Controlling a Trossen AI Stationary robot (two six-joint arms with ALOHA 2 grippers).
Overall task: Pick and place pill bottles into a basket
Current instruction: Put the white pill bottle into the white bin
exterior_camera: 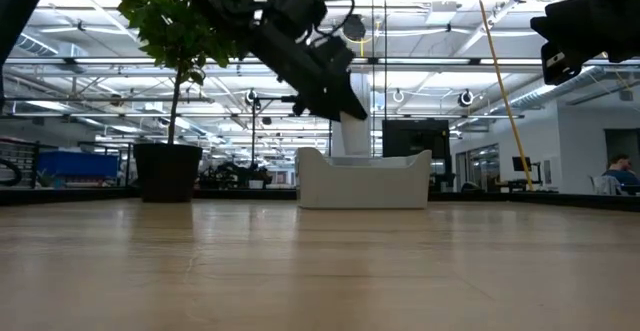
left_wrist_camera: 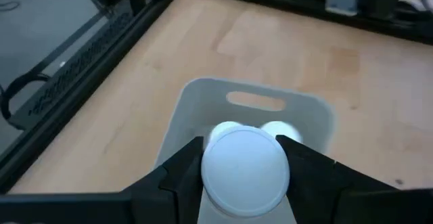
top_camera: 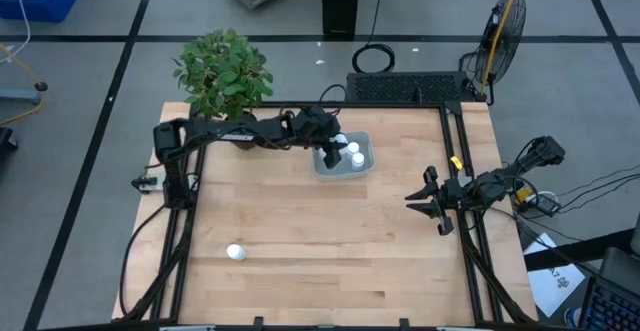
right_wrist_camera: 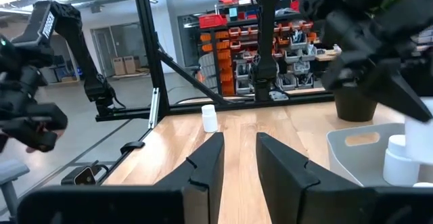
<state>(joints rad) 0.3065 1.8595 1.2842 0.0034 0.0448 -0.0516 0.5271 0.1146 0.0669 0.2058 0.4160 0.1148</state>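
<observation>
The pale tray (top_camera: 366, 167) stands at the table's far middle, next to the plant pot; it also shows in the low view (exterior_camera: 400, 183) and in the left wrist view (left_wrist_camera: 311, 112). My left gripper (top_camera: 328, 155) is over the tray's left part, shut on a white pill bottle (left_wrist_camera: 245, 171). Other white bottles (top_camera: 354, 153) stand upright inside the tray, and two of their caps (left_wrist_camera: 283, 129) show past the held one. One more bottle (top_camera: 235, 253) stands on the table near the front left; it also shows in the right wrist view (right_wrist_camera: 210, 118). My right gripper (top_camera: 427, 207) is open and empty at the table's right side. My left gripper pinches the bottle between its two fingers (left_wrist_camera: 181, 173), one on each side of its upper end just under the round cap (left_wrist_camera: 245, 158). The fingers slant down from the table's left. The bottle (exterior_camera: 350, 136) hangs upright over the tray's inside, its lower end hidden behind the tray wall.
A potted green plant (top_camera: 222, 76) stands at the table's far left, right beside my left arm. A black frame (top_camera: 470, 161) runs along the table's sides. Bare wood (top_camera: 330, 241) lies between the tray and the table's near edge.
</observation>
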